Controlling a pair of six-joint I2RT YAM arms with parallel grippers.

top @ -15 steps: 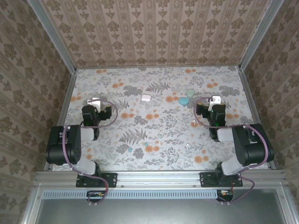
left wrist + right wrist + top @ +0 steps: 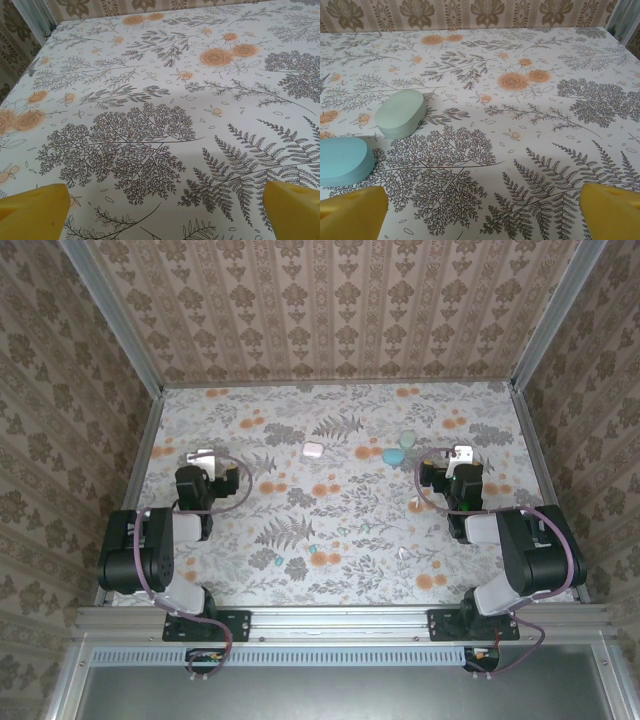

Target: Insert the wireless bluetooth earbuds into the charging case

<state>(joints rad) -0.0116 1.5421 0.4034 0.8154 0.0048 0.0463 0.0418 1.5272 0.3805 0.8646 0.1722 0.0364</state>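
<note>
Three pebble-like cases lie closed at mid-table: a white one (image 2: 313,450), a teal one (image 2: 394,455) (image 2: 342,159) and a pale green one (image 2: 408,437) (image 2: 400,114). Several tiny earbuds are scattered nearer the arms, among them a teal bud (image 2: 280,562), another teal bud (image 2: 312,548) and a white bud (image 2: 405,553). My left gripper (image 2: 203,456) (image 2: 165,215) rests low at the left, open, with bare cloth between its yellow fingertips (image 2: 32,210). My right gripper (image 2: 461,453) (image 2: 482,212) is open too, just right of the teal and green cases, its fingertips (image 2: 610,210) holding nothing.
A floral cloth (image 2: 340,490) covers the table, with printed orange flowers and ferns. Patterned walls (image 2: 330,310) and metal frame posts enclose the back and both sides. A metal rail (image 2: 330,620) runs along the near edge by the arm bases.
</note>
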